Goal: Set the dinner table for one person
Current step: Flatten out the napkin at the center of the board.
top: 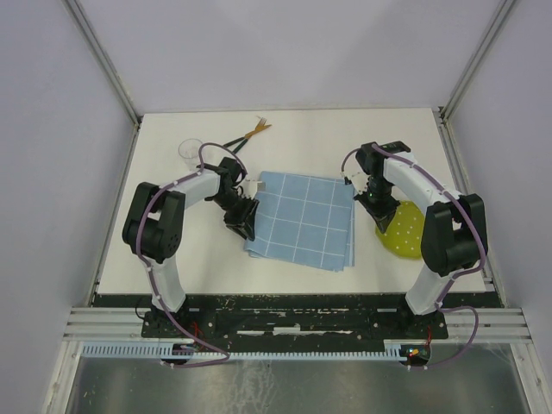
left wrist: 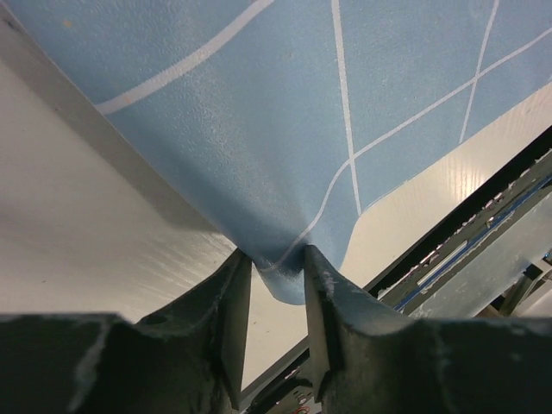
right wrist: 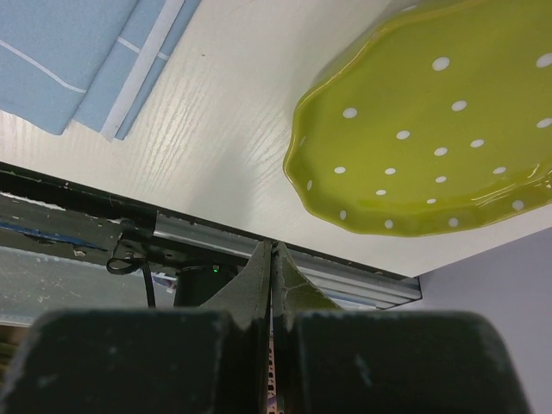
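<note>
Closes on blue gridded cloth (left wrist: 302, 129) at its 9 o'clock edge with left end effector (left wrist: 278, 259); holds right end effector (right wrist: 272, 250) closed, empty, above surface (right wrist: 224, 129), beside green dotted plate (right wrist: 431, 129) at cloth's 3 o'clock.

There are no words, numbers or signs to read anywhere in these pictures, not on any of the things.

Light-blue cloth (top: 302, 220), thin white grid lines. Yellow-green plate (right wrist: 431, 129), small white dots scattered across it. Off-white dinner table (top: 345, 142), plain, faint grain close up. White-shelled arms (top: 414, 181), black joints; purple cables (top: 201, 155). Dark green and orange utensils (top: 247, 135). Dark grey left gripper (left wrist: 276, 256), pale scuffs; right gripper (right wrist: 272, 259) the same grey. Pale lilac-grey walls (top: 52, 129), plain.
</note>
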Available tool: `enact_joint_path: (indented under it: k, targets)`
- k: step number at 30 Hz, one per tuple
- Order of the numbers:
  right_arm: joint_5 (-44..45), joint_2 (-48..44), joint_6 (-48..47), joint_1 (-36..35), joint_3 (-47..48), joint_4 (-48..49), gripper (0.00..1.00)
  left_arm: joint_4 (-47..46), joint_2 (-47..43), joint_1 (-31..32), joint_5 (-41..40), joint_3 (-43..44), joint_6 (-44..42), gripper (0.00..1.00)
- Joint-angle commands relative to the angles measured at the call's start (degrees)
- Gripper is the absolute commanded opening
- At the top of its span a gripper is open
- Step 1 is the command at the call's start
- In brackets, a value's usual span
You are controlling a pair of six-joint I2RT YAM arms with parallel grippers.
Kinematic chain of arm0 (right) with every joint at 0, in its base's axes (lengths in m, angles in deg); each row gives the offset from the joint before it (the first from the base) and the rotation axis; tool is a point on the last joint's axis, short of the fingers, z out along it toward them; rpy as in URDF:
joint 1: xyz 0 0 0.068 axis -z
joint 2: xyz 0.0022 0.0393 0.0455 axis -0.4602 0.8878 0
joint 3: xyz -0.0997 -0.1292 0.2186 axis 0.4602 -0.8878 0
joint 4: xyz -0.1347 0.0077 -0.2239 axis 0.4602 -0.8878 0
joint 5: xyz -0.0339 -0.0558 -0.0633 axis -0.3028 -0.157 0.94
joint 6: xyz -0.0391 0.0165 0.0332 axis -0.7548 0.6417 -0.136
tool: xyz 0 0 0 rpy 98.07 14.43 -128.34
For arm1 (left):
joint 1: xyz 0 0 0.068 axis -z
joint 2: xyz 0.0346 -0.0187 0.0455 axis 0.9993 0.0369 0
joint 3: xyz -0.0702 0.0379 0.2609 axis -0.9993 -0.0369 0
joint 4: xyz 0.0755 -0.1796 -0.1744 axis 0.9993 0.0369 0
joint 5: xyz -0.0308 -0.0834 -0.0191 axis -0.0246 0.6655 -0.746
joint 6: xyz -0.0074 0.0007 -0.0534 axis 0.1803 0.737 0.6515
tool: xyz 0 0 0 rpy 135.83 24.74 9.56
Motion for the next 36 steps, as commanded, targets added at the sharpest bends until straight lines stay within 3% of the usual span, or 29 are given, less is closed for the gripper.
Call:
enact_joint_path:
  k: [1, 11, 18, 36]
  targets:
    - [0.8, -2.3, -0.1, 0.4, -0.1, 0.7, 0.02, 1.7, -0.1, 0.3, 0.5, 3.1, 0.9, 0.35]
    - [0.7, -2.1, 0.0, 0.5, -0.6, 0.9, 0.02, 6.0, 1.0, 0.3, 2.2, 8.7, 0.7, 0.26]
    - [0.6, -2.2, -0.1, 0.5, -0.4, 0.7, 0.02, 7.5, 3.4, 0.6, 4.1, 10.8, 1.3, 0.09]
    - [0.4, -3.3, 0.2, 0.8, -1.5, 0.9, 0.02, 9.0, 1.6, 5.6, 3.9, 13.7, 3.1, 0.07]
